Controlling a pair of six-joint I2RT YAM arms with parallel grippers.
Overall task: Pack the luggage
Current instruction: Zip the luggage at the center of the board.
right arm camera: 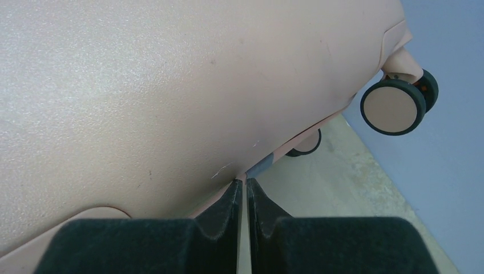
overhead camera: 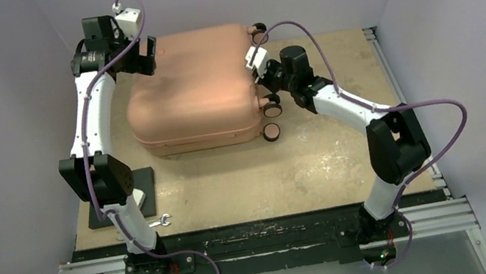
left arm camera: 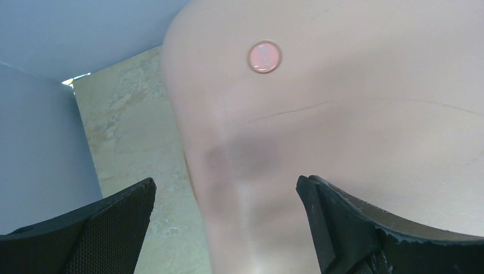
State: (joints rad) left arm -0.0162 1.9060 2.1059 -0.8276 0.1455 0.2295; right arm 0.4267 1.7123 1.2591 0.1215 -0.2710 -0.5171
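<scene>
The salmon-pink luggage (overhead camera: pixel 195 89) lies closed and flat on the table, wheels (overhead camera: pixel 272 110) to the right. My left gripper (overhead camera: pixel 146 55) is open and empty over its far-left corner. In the left wrist view the shell (left arm camera: pixel 342 114) with a round badge (left arm camera: pixel 264 57) lies between and beyond the spread fingers of the left gripper (left arm camera: pixel 226 188). My right gripper (overhead camera: pixel 267 82) is at the luggage's right edge between the wheels. In the right wrist view the right gripper (right arm camera: pixel 245 184) is shut, its tips against the shell's (right arm camera: pixel 171 85) seam beside a small grey tab (right arm camera: pixel 261 166).
A flat black pad (overhead camera: pixel 147 183) lies at the near left, partly under the left arm. A small metal wrench (overhead camera: pixel 161 221) lies near the left base. Walls close in at the back and both sides. The bare table (overhead camera: pixel 348 157) shows near right.
</scene>
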